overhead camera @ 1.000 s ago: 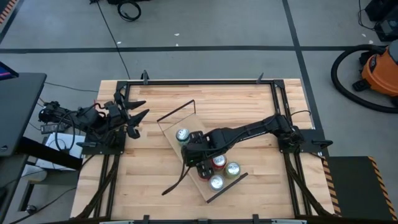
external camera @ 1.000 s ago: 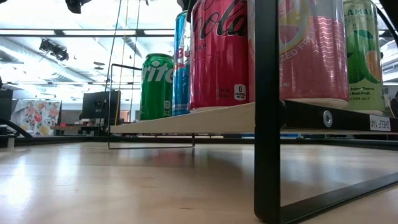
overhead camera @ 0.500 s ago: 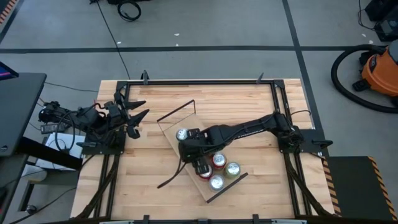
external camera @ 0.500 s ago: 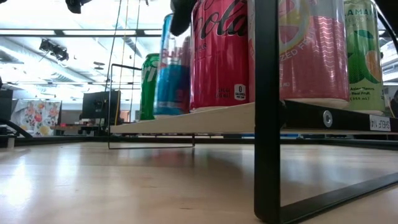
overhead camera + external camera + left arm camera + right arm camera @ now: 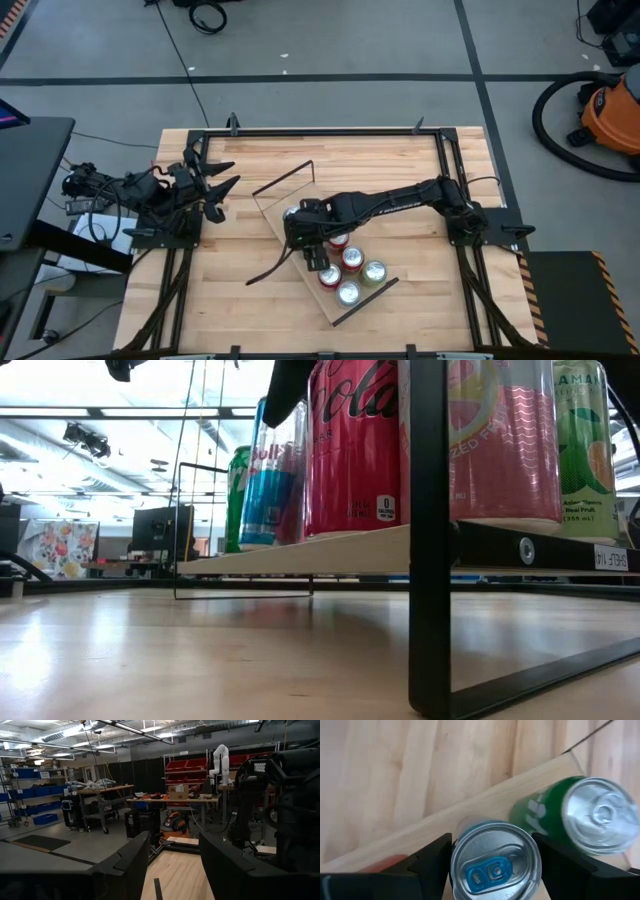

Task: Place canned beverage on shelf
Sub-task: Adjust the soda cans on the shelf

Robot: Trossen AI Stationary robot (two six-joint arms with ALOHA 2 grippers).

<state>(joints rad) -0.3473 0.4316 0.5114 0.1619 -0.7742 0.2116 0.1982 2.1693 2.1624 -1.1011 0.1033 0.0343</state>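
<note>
Since a second ago the right arm has swung along the shelf (image 5: 345, 300) toward the ten o'clock end, carrying the blue can (image 5: 495, 866), which in the low view now leans over where it earlier stood straight. Sitting askew on the worktop (image 5: 400, 160), the shelf is a long board that runs from about ten o'clock down to five o'clock, with a cluster of cans (image 5: 350, 275) packed at its five o'clock end and a green can (image 5: 572, 815) alone near the ten o'clock end. The right end effector (image 5: 312, 232) hangs over the shelf between them, its fingers (image 5: 432, 860) closed on the blue can's sides just below the rim; whether the can's base touches the board is hard to tell from the low view. To do this step well, I would bring the can upright before lowering, set it on bare board clear of the green can, which sits just beside it, and release only once the base sits flat. Parked at the worktop's nine o'clock edge, the left end effector (image 5: 215, 185) stands with its fingers spread, holding nothing.
</note>
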